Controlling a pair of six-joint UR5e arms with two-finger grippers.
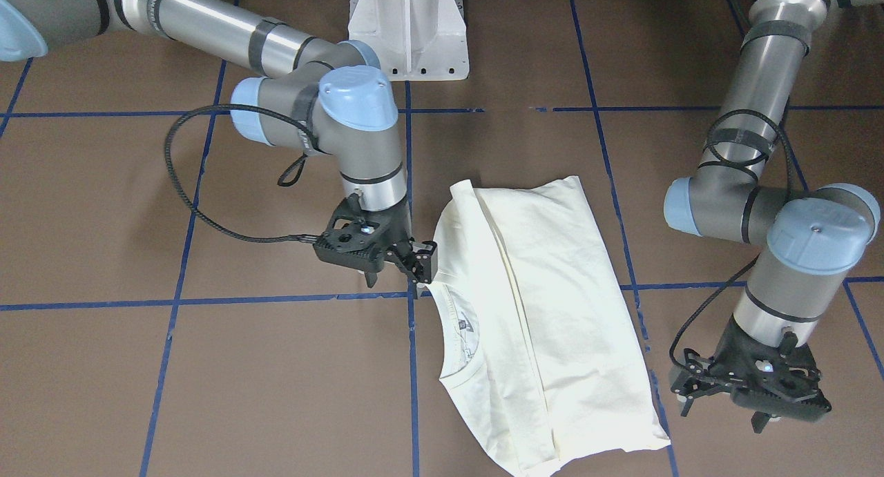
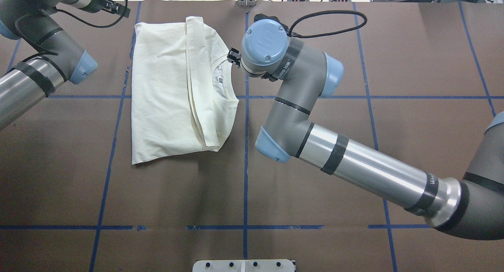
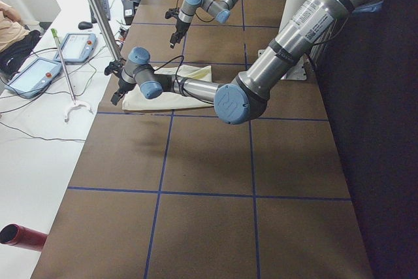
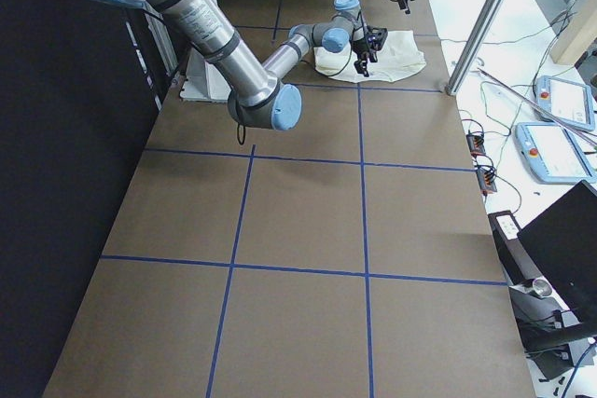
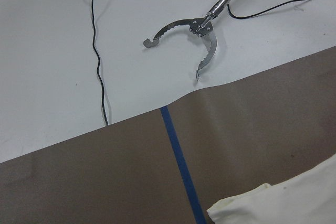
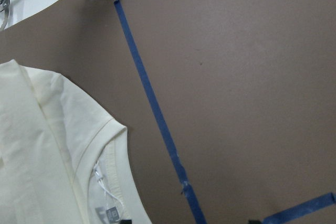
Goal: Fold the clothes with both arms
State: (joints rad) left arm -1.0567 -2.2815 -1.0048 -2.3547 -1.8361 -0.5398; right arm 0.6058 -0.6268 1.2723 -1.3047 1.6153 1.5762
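**Garment.** The T-shirt (image 1: 552,311) lies flat on the brown table (image 1: 103,221), plain cream side up. Both sides are turned in along lengthwise folds (image 1: 514,277), so several layers are stacked there. It sits slightly askew to the blue tape line (image 1: 207,301). The collar (image 1: 459,325) opens toward the right arm's side.

**Grippers.** The right gripper (image 1: 398,273) is raised above the collar edge, jaws spread, with one finger over the shoulder seam. It does not touch the cloth, and it pinches nothing. The left gripper (image 1: 722,408) stands just beside the hem corner, apart from the fabric, jaws likewise spread and empty. Only the right wrist view shows any fingers.

**Hazards, in my judgement.**
- You may catch only the top layer. The cloth is thin and lies flat on the table, so a shallow pinch would peel the lengthwise fold open when lifted.
- The finger at the collar could slip into the neck opening. That would drag a single ply and bunch the shoulder.
- The two grippers stand at opposite ends and unevenly placed. If one closes or rises ahead of the other, the shirt will pivot and the crosswise fold will land crooked.
- Pressing down too hard for purchase may push the garment along the smooth table instead of gripping it.
- Bringing collar toward hem draws the wrists together, so watch their clearance.
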